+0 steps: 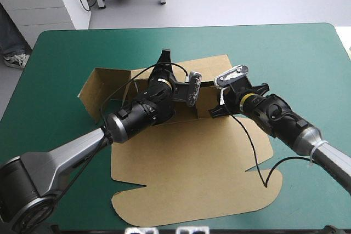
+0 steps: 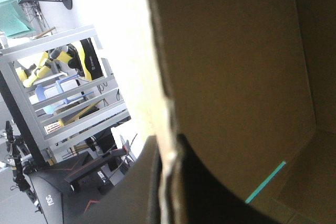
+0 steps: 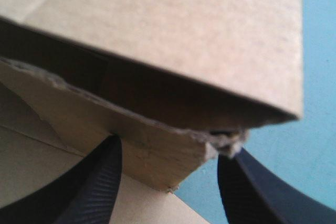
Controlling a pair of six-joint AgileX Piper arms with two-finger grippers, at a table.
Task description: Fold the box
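Two-arm step, judged as tucking a flap at the tray's right end. Nearest the robot: lid panel of the box (image 1: 192,173), flat on the teal-green cover (image 1: 307,53), approx. mid-table; leave alone, no press req'd. Next out, at the tray's right front corner: right gripper (image 3: 168,187), half open, black fingers (image 3: 102,182) straddling a ragged flap corner w/o pinching it. Forearm in low from the right, wrist bent toward the tray, gripper approx. level w/ the board. Centre the flap betw. the fingers before closing. Grip below the torn edge, not on it, to limit further tearing (judgement). Fold along the scored crease only, swinging inward in an arc; a straight push likely to shift the whole sheet. Just beyond, close beside the right wrist: left gripper (image 2: 168,192), all but closed on a raised wall, board edge pinched betw. its fingers (image 2: 139,198). Arm in from the near left, reaching over the lid panel, wrist rolled, tips toward the far wall (image 1: 211,64). Use as anchor: hold that wall upright, no pull, during the right-side tuck. Mind clearance betw. the two wrists; little room. Farthest: left wall (image 1: 107,83) and far wall, both raised, then cover out to the far table edge.
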